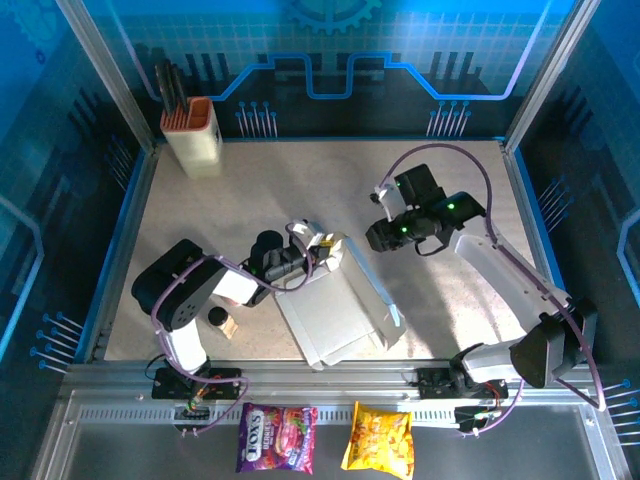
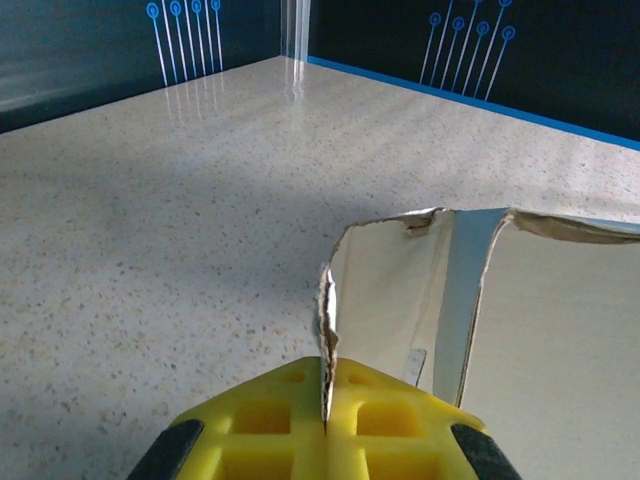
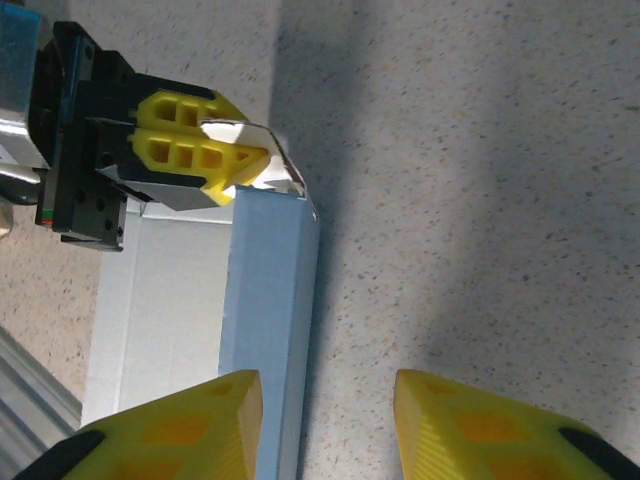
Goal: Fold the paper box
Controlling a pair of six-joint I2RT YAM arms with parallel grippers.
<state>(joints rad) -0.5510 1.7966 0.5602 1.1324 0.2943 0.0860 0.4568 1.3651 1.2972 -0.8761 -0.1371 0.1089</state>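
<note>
We are clamping the left gripper (image 2: 325,415) shut on a ragged corner flap of the paper box (image 1: 340,310). We are holding the right gripper (image 3: 325,400) parted and empty by its raised side wall. The box is lying near the front of the table (image 1: 200,220).

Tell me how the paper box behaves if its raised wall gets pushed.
Probably floppy: the paper box is thin sheet, its flap curling where the left hand pinches it. Likely light; may slide on the smooth table. The ragged flap edge suggests it tears easily.
</note>
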